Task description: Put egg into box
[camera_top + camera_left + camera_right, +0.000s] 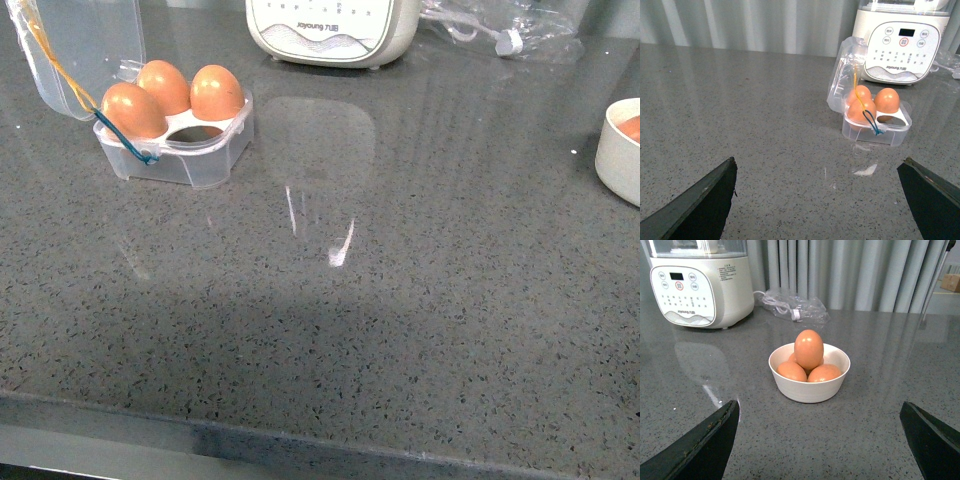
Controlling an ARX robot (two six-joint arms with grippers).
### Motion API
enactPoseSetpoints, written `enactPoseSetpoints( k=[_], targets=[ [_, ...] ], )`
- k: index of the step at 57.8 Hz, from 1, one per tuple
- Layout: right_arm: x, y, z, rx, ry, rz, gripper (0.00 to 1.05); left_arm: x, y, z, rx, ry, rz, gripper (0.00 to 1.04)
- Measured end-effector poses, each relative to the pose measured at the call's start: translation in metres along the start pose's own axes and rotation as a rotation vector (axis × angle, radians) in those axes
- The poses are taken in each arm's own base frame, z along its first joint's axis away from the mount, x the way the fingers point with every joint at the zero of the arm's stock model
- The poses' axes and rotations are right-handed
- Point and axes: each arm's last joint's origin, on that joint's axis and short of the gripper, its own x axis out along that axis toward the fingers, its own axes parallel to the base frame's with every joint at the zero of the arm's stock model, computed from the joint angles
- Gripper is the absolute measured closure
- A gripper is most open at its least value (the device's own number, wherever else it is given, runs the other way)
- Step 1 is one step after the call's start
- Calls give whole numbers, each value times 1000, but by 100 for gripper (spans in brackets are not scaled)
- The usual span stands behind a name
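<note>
Grey speckled stone counter [400,300]; 1 cream button-front appliance [330,30] at back. 1 clear plastic four-cup egg box [180,160], far left, lid up: 3 brown eggs [163,85] in, 1 free cup [200,131]. 1 white round bowl [809,387], well apart on the right: 3 eggs seen, maybe a 4th behind. Step, I'd say: fetch the last one. The smooth orange-brown egg [808,349] tops the heap. Left gripper [818,160] & right gripper [819,403] both spread wide, empty. Next: right drops over it, closes gently.

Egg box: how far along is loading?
Done: three eggs sit in the egg box, lid open. In hand: nothing. The left fingers and right fingers are spread wide and empty, neither near an egg. Left: the fourth cup is empty. An egg from the white bowl, likely the top egg, has yet to be picked and placed.
</note>
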Motion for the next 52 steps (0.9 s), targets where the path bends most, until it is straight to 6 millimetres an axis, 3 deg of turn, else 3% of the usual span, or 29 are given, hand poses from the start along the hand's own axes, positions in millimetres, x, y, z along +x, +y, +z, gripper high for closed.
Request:
enactPoseSetpoints(
  k=[52],
  targets=[
    [0, 0, 0, 0, 0, 0, 7, 0, 0, 0, 0, 0, 0, 7]
  ],
)
